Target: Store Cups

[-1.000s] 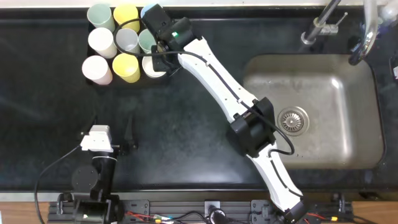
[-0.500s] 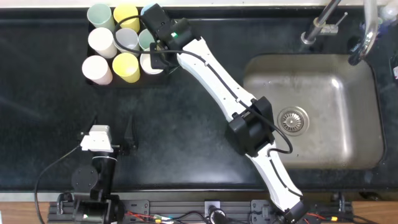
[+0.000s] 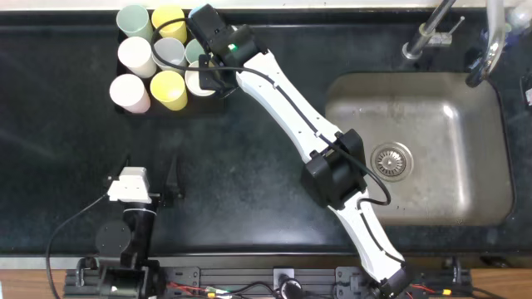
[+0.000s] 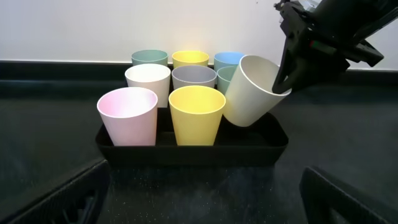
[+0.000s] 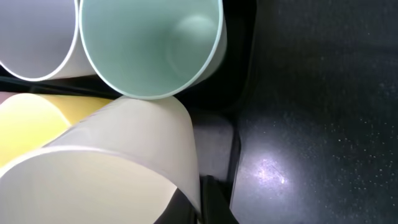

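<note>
A black tray (image 4: 193,151) (image 3: 148,110) at the counter's back left holds several cups: pink (image 4: 127,115) and yellow (image 4: 196,114) in front, white, grey and green behind, more at the back. My right gripper (image 3: 209,68) (image 4: 287,73) is shut on the rim of a cream cup (image 4: 252,90) (image 3: 199,80) (image 5: 106,165), which hangs tilted over the tray's front right corner, beside the green cup (image 5: 152,43). My left gripper (image 3: 150,176) (image 4: 204,180) hovers open above the counter in front of the tray, holding nothing.
A steel sink (image 3: 416,145) with a tap (image 3: 432,29) takes up the right side of the counter. The right arm (image 3: 291,108) stretches diagonally across the middle. Dark counter (image 3: 66,149) lies bare to the left and between tray and left gripper.
My right gripper has carried the cream cup slightly further back and left, closer in over the tray's corner. The left arm has kept still.
</note>
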Controlling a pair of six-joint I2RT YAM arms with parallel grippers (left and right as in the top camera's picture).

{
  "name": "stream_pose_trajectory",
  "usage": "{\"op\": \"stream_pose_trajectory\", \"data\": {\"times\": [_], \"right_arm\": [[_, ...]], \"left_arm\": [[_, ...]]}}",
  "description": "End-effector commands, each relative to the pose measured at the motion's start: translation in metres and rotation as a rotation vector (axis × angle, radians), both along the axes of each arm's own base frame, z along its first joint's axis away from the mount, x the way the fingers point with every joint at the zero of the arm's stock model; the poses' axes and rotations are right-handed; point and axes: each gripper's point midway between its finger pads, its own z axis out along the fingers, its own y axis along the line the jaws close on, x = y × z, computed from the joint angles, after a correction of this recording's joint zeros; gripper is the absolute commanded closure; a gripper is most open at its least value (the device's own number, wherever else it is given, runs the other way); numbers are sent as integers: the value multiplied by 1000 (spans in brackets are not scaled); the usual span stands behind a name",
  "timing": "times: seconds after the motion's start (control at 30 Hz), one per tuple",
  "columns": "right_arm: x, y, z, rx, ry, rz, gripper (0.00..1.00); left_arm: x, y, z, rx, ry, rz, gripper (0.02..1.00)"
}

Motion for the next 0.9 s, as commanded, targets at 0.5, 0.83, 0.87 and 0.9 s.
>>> {"op": "stream_pose_trajectory", "data": {"times": [0.5,0.83,0.87,0.9], "right_arm": [[-6,-8,-17,-53,38,-31,952],[-7,-20,-35,-111,58,-113,956],[-9,-20,-39,-117,63,-112,956],[-9,-21,-42,-121,68,-112,954]], "left_arm": [[-1,-3,0,15,-6,-13,18],[-1,-3,0,16,-6,-14,18],[-1,-3,0,15,-6,-13,18],[-1,-3,0,16,-6,-14,18]]}}
